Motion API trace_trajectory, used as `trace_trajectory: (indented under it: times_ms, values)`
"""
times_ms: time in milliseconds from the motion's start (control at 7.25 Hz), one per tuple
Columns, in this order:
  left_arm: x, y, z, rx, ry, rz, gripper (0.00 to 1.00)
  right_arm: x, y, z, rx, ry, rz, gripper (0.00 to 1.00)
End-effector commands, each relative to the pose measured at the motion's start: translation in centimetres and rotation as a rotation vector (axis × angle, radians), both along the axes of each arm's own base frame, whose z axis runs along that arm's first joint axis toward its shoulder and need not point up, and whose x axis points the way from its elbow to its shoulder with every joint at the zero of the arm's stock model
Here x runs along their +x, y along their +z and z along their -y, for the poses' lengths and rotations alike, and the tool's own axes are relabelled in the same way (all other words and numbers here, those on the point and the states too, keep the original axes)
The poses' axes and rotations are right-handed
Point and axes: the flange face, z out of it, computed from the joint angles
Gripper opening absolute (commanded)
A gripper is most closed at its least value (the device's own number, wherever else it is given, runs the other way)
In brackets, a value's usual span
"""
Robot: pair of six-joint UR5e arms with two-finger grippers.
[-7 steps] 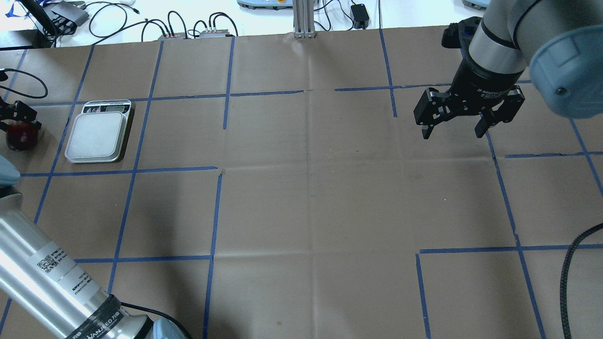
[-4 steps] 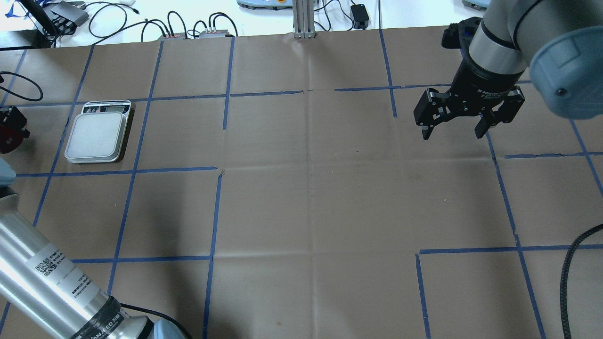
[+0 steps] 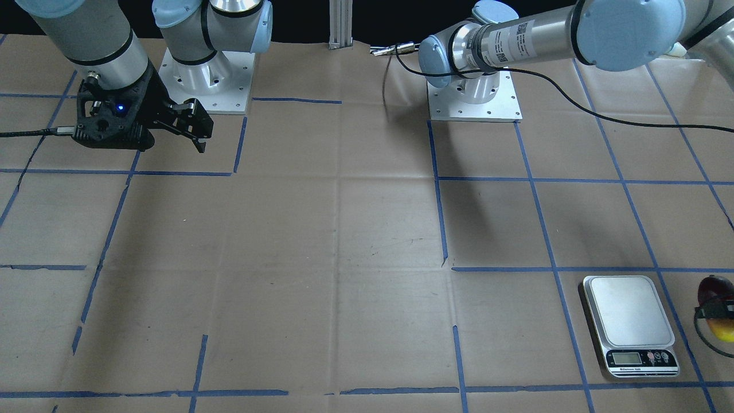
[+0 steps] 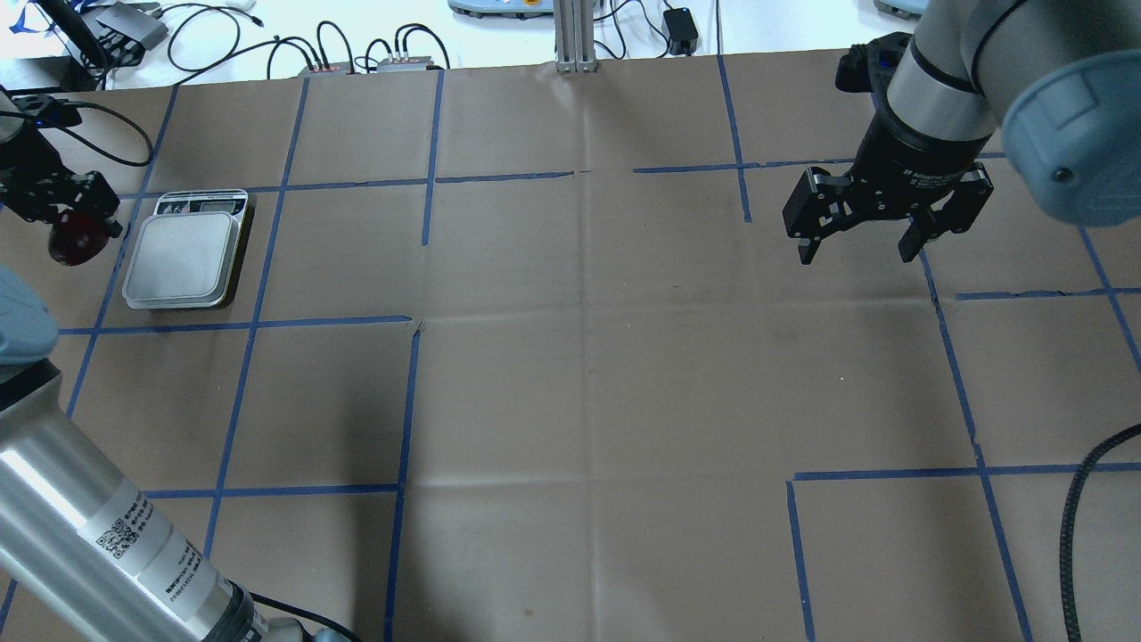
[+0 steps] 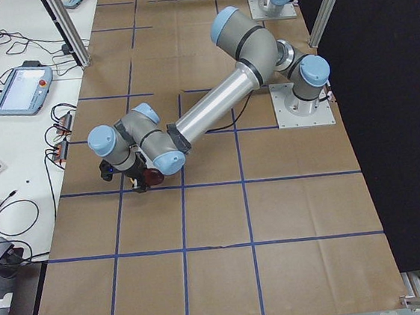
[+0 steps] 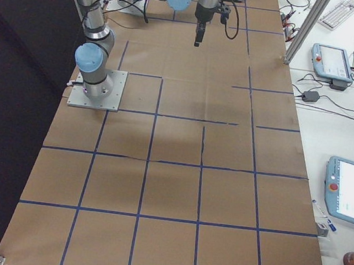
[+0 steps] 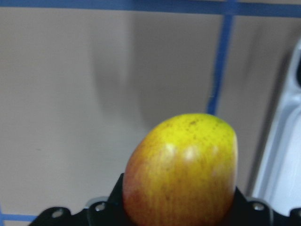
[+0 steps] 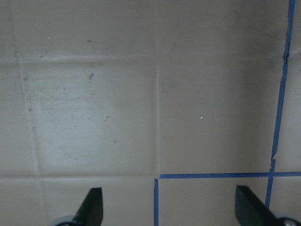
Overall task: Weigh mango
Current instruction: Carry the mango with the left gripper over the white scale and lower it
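The mango, yellow at its tip and red toward the fingers, is held in my left gripper. The gripper is shut on it just left of the scale, apart from the platform. In the overhead view the mango looks dark red. In the front-facing view the mango sits at the right edge, beside the scale. The scale's white edge shows at the right of the left wrist view. The platform is bare. My right gripper is open and empty, hovering over the far right of the table.
Brown paper with blue tape lines covers the table. Cables and small boxes lie beyond the far edge. A black cable runs along the right side. My left arm's long link crosses the near left corner.
My left gripper with the mango slid almost out of the view's left edge, then came back right and farther from me, closer to the scale. The right arm has not moved.
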Motion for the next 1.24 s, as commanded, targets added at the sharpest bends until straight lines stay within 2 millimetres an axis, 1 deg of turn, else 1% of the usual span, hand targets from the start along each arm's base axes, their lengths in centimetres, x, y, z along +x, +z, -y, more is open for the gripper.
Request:
trace_trajectory:
  times_ms: [0, 138, 276, 414, 552, 690, 828, 966, 1103]
  values:
    - [-6.5, -2.4, 0.3, 0.011, -0.011, -0.005, 0.02, 0.0, 0.0, 0.0, 0.0, 0.0, 0.0, 1.0]
    - [-8.8, -3.0, -0.3, 0.035, -0.013, -0.012, 0.02, 0.0, 0.0, 0.0, 0.0, 0.0, 0.0, 1.0]
    - [-9.0, -3.3, -0.3, 0.033, -0.015, -0.009, 0.27, 0.0, 0.0, 0.0, 0.0, 0.0, 0.0, 1.0]
    - [-8.8, -3.0, 0.3, -0.025, -0.015, 0.021, 0.9, 0.0, 0.0, 0.0, 0.0, 0.0, 0.0, 1.0]
    - [-8.9, -2.6, 0.4, -0.036, -0.016, 0.025, 0.99, 0.0, 0.0, 0.0, 0.0, 0.0, 0.0, 1.0]
    - [-8.9, -1.5, 0.3, -0.043, -0.019, 0.04, 1.0, 0.0, 0.0, 0.0, 0.0, 0.0, 0.0, 1.0]
    - [-9.1, 2.2, -0.1, -0.086, -0.02, 0.06, 1.0, 0.0, 0.0, 0.0, 0.0, 0.0, 0.0, 1.0]
    - [-9.9, 6.6, -0.8, -0.137, -0.022, 0.079, 1.0, 0.0, 0.0, 0.0, 0.0, 0.0, 0.0, 1.0]
    - [-12.1, 10.8, -1.9, -0.152, -0.042, 0.082, 1.0, 0.0, 0.0, 0.0, 0.0, 0.0, 0.0, 1.0]
